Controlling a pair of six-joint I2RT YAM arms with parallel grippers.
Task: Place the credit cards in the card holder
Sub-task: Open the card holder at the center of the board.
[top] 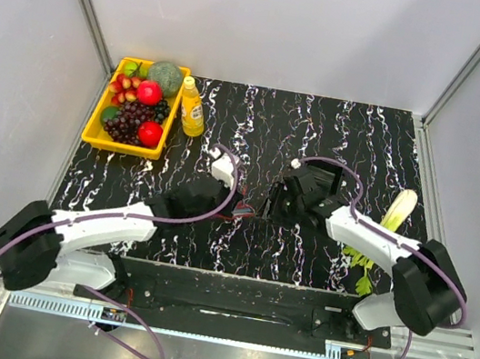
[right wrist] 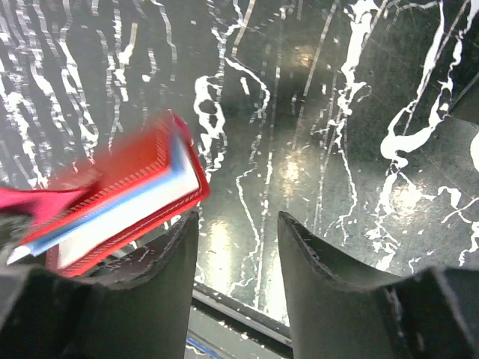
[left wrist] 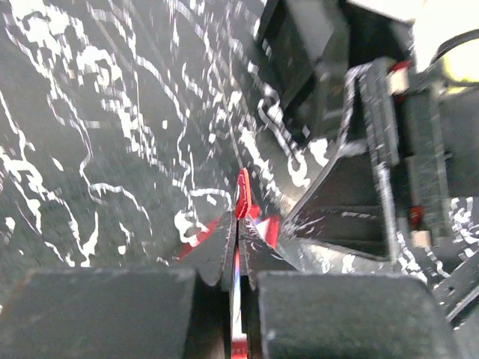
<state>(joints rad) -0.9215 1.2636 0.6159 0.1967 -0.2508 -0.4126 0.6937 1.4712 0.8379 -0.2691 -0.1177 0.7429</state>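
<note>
Bright, even overhead light; glare spots on the glossy table [right wrist: 299,172] right of the motion-blurred wallet [right wrist: 131,161].

There's the card holder [right wrist: 142,168], bright red with a stitched border, blurred and tilted, its right end higher. The credit cards [right wrist: 127,217] sit against its open face: a pale blue edge and a white one, layered along the lower long side. From the left wrist it's edge-on, a thin red sliver [left wrist: 242,196] standing upright, pinched in the left gripper [left wrist: 238,239]. It's near the middle of the black marbled table [top: 321,138].
</note>
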